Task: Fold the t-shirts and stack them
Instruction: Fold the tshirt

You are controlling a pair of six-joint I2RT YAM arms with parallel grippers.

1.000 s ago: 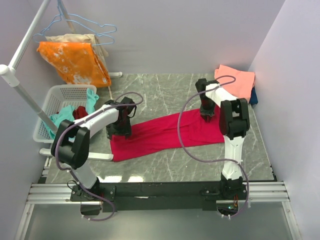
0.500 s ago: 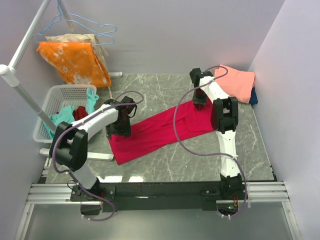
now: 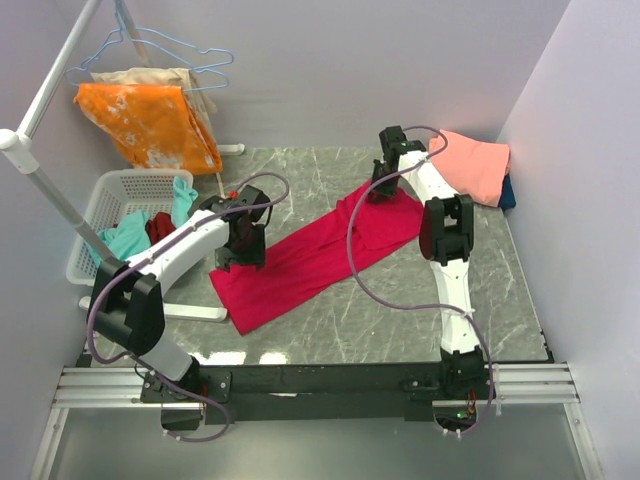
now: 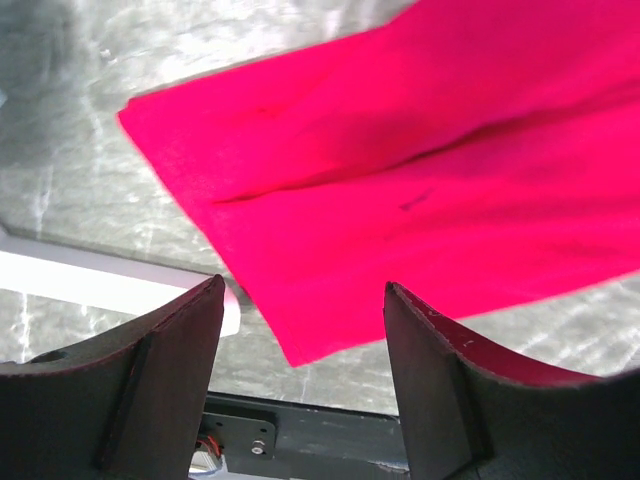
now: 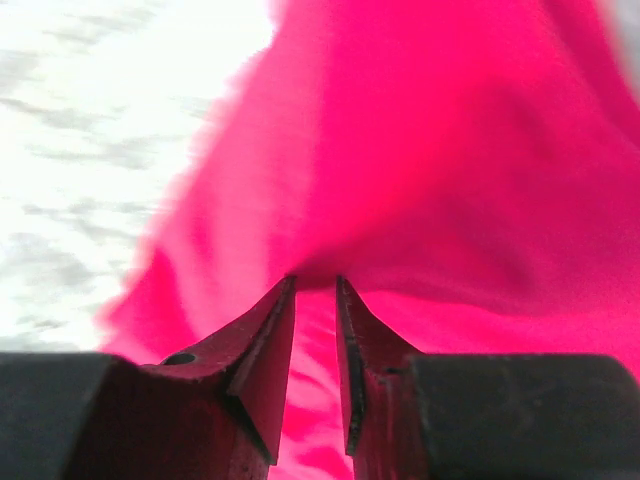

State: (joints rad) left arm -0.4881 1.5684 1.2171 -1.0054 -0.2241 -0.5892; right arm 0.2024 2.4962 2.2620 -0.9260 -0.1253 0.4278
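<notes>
Crimson t-shirt point(image 3: 305, 262) dragged diagonal across the table, already folded lengthwise into a long strip.
Left gripper point(image 3: 240, 250) hovers over its near-left end, jaws apart, empty; right gripper point(image 3: 379, 190), just opening at the far end, has pulled it back and to the left; next fold pending.
</notes>
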